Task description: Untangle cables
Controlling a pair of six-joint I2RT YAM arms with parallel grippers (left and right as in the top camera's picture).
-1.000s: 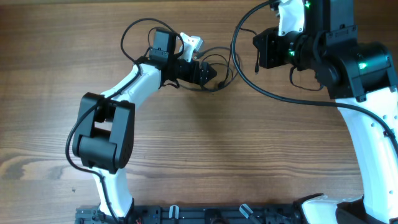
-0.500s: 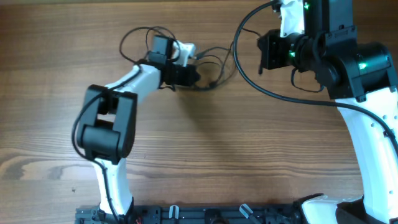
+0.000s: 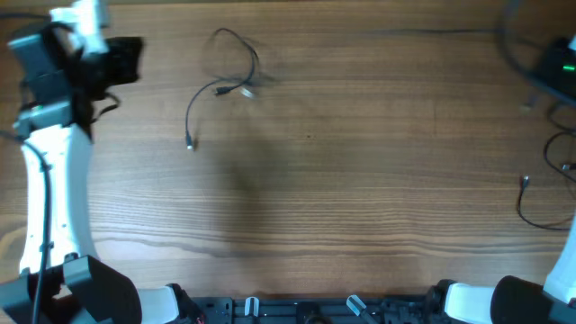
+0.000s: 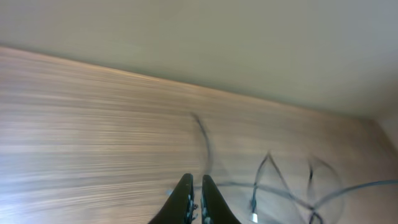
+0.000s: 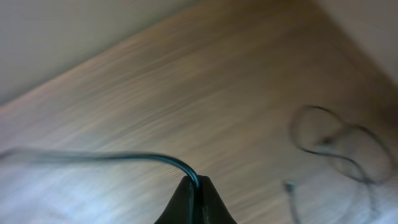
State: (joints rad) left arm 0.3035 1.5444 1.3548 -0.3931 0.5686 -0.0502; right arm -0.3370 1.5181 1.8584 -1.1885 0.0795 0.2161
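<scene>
One thin black cable [image 3: 190, 126] lies loose on the wooden table at back centre-left, with a pale plug [image 3: 247, 91]. My left gripper [image 3: 137, 58] hovers at the far back left, well away from it. In the left wrist view this gripper [image 4: 194, 186] has its jaws almost touching; blurred cables [image 4: 268, 165] lie ahead to the right, and I cannot tell if a wire is pinched. My right gripper [image 5: 198, 182] is shut on a dark cable [image 5: 124, 157] that runs off to the left. Overhead, the right arm [image 3: 553, 65] is a blur at the right edge.
A second thin cable [image 3: 529, 205] curls at the table's right edge. A looped cable [image 5: 336, 140] shows in the right wrist view. The arm bases and a dark rail [image 3: 297, 310] sit along the front edge.
The left gripper shut at the tangle, then swung far to the back left. The right arm pulled away to the right edge. The tangle has come apart, with one cable left lying on the table.
</scene>
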